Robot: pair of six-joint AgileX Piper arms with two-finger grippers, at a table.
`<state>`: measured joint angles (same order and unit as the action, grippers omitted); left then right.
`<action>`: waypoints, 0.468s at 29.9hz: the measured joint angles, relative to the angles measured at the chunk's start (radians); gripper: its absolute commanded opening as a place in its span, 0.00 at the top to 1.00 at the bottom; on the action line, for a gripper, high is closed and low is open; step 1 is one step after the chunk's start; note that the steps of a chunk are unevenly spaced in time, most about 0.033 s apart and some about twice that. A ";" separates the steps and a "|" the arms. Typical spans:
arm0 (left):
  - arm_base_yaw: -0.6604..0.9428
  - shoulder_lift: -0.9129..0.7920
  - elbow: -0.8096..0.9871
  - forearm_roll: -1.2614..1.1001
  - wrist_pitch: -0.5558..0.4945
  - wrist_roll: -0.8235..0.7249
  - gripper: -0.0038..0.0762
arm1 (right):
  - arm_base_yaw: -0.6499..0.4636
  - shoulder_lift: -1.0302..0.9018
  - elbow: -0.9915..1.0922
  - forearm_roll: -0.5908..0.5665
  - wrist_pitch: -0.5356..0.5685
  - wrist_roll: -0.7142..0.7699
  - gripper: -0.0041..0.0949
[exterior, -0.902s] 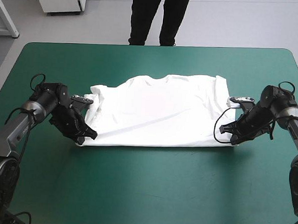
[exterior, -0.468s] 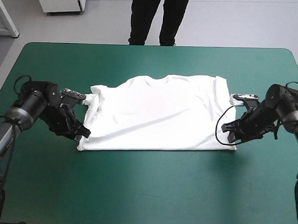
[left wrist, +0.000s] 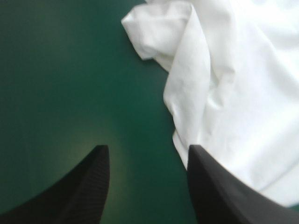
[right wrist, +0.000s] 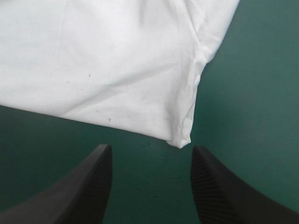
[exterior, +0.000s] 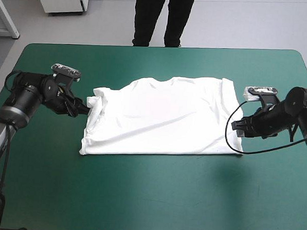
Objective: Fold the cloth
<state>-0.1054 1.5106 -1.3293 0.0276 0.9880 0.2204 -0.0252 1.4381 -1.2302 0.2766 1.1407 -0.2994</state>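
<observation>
High view is showing the white T-shirt (exterior: 161,118) lying flat mid-table on the teal-green cover (exterior: 149,197). Left gripper (exterior: 86,106) and right gripper (exterior: 238,128) are hovering open and empty beside its side edges. Fabric is looking light, limp and crease-prone; pinching the near corners seems best.

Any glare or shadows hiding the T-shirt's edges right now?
High view: the T-shirt glares white at its middle, edges clear. Left wrist view: no pale sheen on the teal-green cover by the left gripper. Right wrist view: even light, the T-shirt's corner plain.
</observation>
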 measured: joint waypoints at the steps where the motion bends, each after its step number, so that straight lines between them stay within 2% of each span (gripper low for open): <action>1: 0.000 0.025 -0.025 0.000 -0.011 0.000 0.48 | 0.000 0.000 0.000 0.002 -0.004 0.002 0.45; 9: 0.003 0.251 -0.227 -0.008 -0.041 0.015 0.48 | 0.000 -0.006 0.000 0.007 -0.009 0.004 0.45; 14: 0.046 0.369 -0.277 -0.120 -0.044 0.056 0.48 | 0.000 -0.008 0.000 0.007 -0.009 0.005 0.46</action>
<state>-0.0597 1.8800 -1.6068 -0.0919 0.9437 0.2768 -0.0252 1.4299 -1.2302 0.2832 1.1317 -0.2943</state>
